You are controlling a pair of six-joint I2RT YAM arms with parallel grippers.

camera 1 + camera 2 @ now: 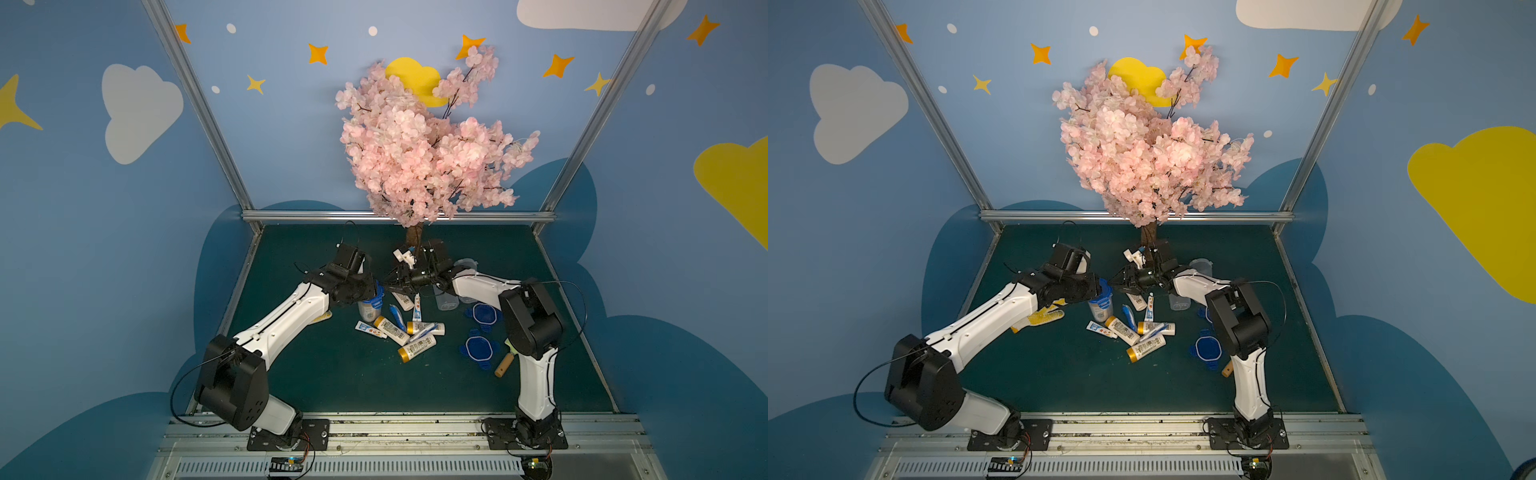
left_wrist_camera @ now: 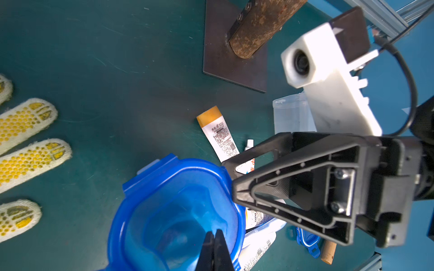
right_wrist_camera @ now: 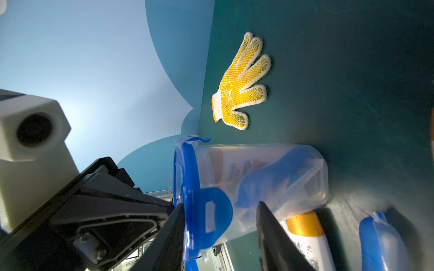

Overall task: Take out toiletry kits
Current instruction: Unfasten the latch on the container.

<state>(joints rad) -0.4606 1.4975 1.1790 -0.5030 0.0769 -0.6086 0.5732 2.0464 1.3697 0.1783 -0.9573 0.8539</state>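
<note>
A clear jar [image 1: 370, 309] with a blue clip lid [image 2: 173, 211] stands left of centre, with a blue wrapped piece and a white bottle inside it [image 3: 270, 178]. My left gripper [image 2: 215, 234] is shut, tips over the lid's top. My right gripper [image 3: 220, 206] is open, its fingers either side of the lid's clip flap [image 3: 211, 218]. The right gripper shows side-on in the left wrist view [image 2: 231, 176]. More toiletry kits [image 1: 401, 330] lie loose on the green table in both top views [image 1: 1133, 332]: white bottles with yellow-orange caps, toothpaste tubes and a blue piece.
Two lidless clear jars [image 1: 444, 299] [image 1: 467, 266] stand behind my right arm. Two blue lids [image 1: 482, 313] [image 1: 478, 348] and a wooden-handled tool [image 1: 505, 365] lie at the right. A yellow-dotted glove [image 1: 1042, 318] lies under my left arm. The tree trunk [image 1: 415, 239] rises at the back.
</note>
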